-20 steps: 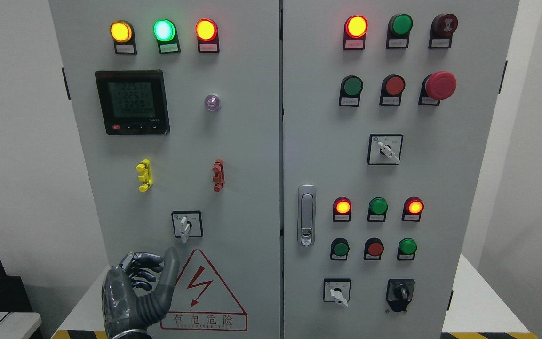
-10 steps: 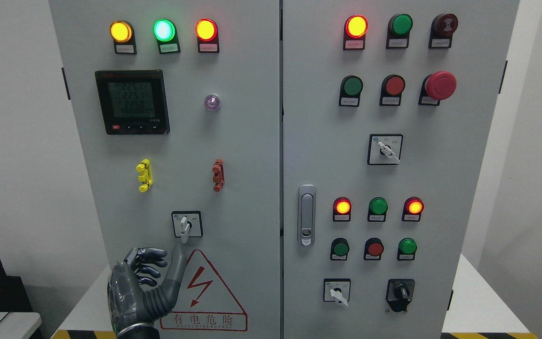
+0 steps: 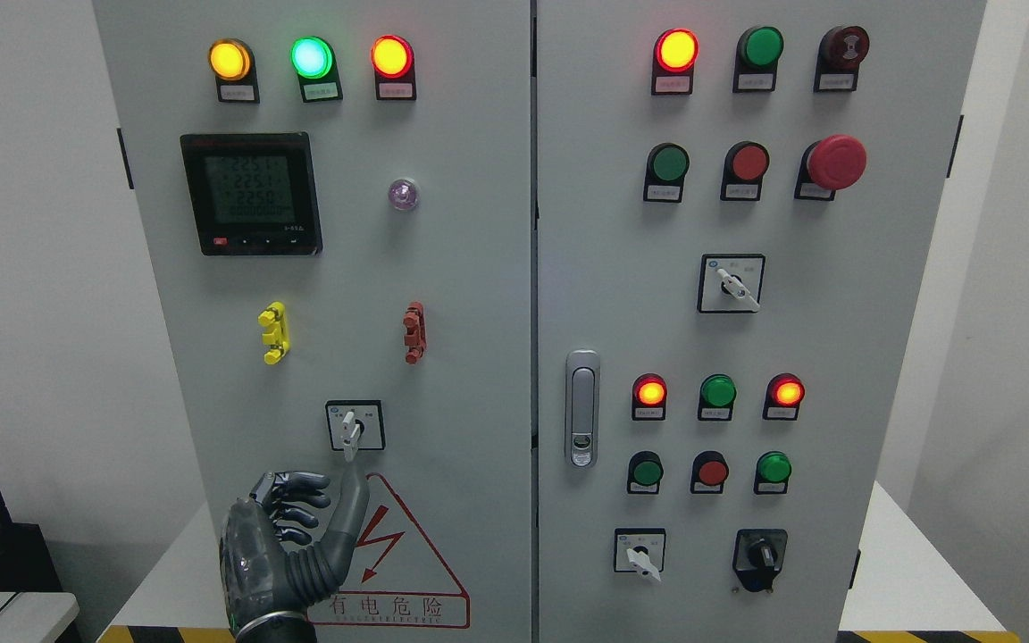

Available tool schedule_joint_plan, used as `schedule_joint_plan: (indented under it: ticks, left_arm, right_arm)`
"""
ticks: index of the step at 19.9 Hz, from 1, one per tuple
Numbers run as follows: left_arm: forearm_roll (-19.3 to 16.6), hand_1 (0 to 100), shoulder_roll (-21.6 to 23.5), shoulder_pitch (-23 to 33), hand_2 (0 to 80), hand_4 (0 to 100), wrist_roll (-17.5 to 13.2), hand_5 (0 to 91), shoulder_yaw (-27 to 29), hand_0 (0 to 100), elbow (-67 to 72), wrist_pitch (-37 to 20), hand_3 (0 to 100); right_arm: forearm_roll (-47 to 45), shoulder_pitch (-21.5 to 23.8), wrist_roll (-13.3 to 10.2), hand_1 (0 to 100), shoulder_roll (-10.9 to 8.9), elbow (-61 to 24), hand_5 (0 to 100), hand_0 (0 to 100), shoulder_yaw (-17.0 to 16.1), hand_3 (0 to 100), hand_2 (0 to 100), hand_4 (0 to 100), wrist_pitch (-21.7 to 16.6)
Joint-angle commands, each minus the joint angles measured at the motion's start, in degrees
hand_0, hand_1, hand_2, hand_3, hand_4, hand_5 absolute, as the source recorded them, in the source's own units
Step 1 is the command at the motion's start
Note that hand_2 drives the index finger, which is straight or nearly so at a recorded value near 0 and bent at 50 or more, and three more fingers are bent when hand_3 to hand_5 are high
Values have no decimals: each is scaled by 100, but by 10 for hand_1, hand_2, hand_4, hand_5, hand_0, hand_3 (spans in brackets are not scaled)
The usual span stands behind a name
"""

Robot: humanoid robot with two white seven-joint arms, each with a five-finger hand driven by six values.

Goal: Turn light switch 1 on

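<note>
1. Head view: grey cabinet (image 3: 479, 268) w/ two doors fills the frame; white wall on both sides.
2. Left door, top row: amber lamp (image 3: 230, 59), green lamp (image 3: 312, 57), red lamp (image 3: 391, 56), all lit. Below them a meter (image 3: 251, 194) w/ a lit screen, and a small violet lamp (image 3: 403, 195) to its right.
3. Mid left door: yellow clip (image 3: 272, 332) and red clip (image 3: 414, 332), well apart from each other.
4. Right door: rows of red and green buttons and lamps, a big red stop button (image 3: 836, 162), three more knobs, and a silver door latch (image 3: 581, 408) near the seam. All well apart from the hand.
5. Task item: switch (image 3: 355, 426), a rotary knob on a black-framed plate, low on the left door, under the two clips. Its white lever points roughly straight down.
6. Red warning triangle (image 3: 387, 558) w/ a lightning bolt sits just under the switch; the hand covers its left edge.
7. Left hand (image 3: 287, 554) comes up from the bottom edge, lower left. Fingers (image 3: 296, 500) curled in, holding nothing; thumb (image 3: 352, 513) stuck out straight, pointing up.
8. Thumb tip is just below the switch lever, in line with it; can't tell if they touch. Nothing between them.
9. Right arm not seen.
</note>
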Motion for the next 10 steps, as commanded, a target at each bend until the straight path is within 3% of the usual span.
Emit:
schedule_joint_plan:
  ticks: [1, 10]
  left_arm:
    - [127, 559, -43, -58, 501, 736, -4, 634, -3, 118, 160, -23, 679]
    - [145, 561, -69, -260, 494, 731, -4, 627, 6, 115, 178, -15, 676]
  right_arm:
    - [-141, 0, -5, 389, -3, 0, 0, 120, 97, 0, 0, 0, 0]
    - [-141, 0, -5, 389, -3, 0, 0, 120, 97, 0, 0, 0, 0]
